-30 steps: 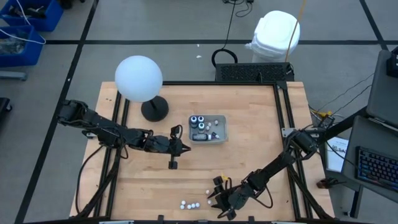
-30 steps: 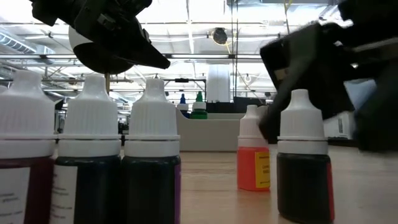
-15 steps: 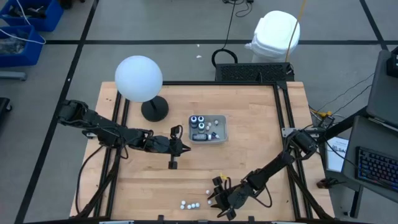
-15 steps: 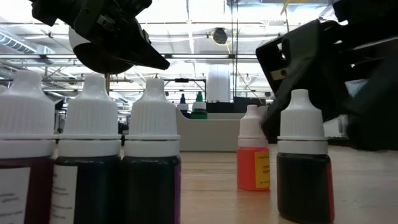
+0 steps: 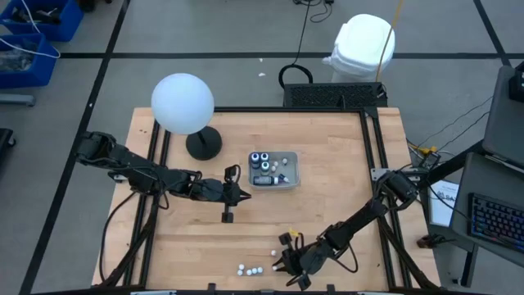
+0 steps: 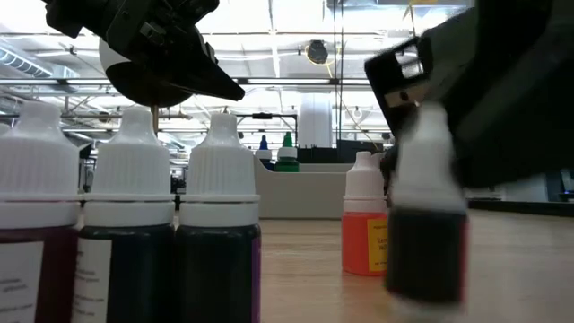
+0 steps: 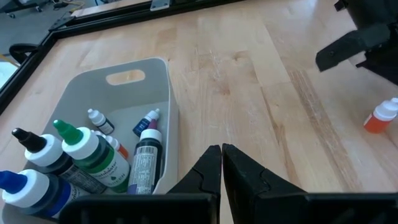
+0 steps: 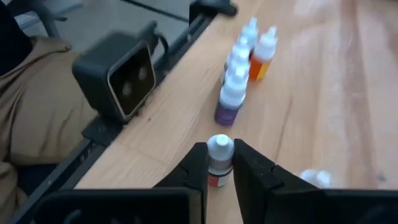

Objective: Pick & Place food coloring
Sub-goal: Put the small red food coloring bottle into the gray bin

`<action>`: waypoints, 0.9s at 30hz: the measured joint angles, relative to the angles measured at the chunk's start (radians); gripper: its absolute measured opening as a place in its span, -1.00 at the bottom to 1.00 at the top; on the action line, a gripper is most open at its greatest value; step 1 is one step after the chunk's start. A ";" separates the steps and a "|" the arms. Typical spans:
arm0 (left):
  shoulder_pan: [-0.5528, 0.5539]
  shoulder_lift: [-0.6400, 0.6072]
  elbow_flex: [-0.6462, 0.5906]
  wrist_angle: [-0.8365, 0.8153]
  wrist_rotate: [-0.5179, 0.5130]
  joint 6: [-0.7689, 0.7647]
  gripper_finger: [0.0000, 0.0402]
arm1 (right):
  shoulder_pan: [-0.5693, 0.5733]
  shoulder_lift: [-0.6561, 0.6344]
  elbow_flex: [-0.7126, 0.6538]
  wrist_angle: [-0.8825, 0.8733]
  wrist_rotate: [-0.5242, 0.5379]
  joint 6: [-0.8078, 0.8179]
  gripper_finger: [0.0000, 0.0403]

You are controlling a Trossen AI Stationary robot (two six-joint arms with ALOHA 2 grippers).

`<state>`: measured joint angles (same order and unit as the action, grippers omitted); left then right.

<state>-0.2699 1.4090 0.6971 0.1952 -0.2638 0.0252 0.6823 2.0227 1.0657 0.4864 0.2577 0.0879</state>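
Several small white-capped food coloring bottles stand upright on the wood table near its front edge: a row (image 8: 234, 87), (image 6: 134, 224) and an orange one (image 8: 264, 53), (image 6: 366, 224). My right gripper (image 8: 221, 165), (image 5: 281, 260) is shut on another, a dark bottle with a red label (image 8: 219, 149), (image 6: 426, 215). A grey tray (image 5: 274, 170), (image 7: 134, 87) at mid-table holds more bottles and larger dropper jars. My left gripper (image 7: 221, 165), (image 5: 244, 195) hangs shut and empty just left of the tray. My right gripper pinches the bottle between its two fingers, on the body just below the white cap (image 8: 216, 169). The fingers come slanting down from the table's right side. The bottle stays upright. Whether its base is clear of the table, I cannot tell.
A white globe lamp (image 5: 182, 102) on a dark base stands at the back left. A black camera box (image 8: 124, 78) sits at the table's front edge beside the bottle row. One more bottle stands close to my right gripper. Black rails (image 5: 372, 147) frame the table.
My right gripper has shut on the dark red-labelled bottle, whose sides its fingers stood beside a second ago. The bottle has shifted a little in the low view and now shows blurred. The other bottles stay in place.
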 joint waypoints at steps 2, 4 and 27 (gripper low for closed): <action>0.000 0.000 0.000 0.000 0.000 0.002 -0.88 | -0.002 -0.018 0.000 0.009 0.001 -0.023 -0.79; 0.000 0.000 0.000 0.000 0.000 0.003 -0.88 | -0.006 -0.053 0.000 -0.005 0.000 -0.051 -0.77; 0.000 0.000 0.000 -0.020 -0.001 0.056 -0.88 | -0.504 -0.737 -0.246 -0.425 0.147 -0.245 -0.78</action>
<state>-0.2699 1.4086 0.6968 0.1747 -0.2646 0.0813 0.1784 1.2855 0.8196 0.0610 0.4047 -0.1569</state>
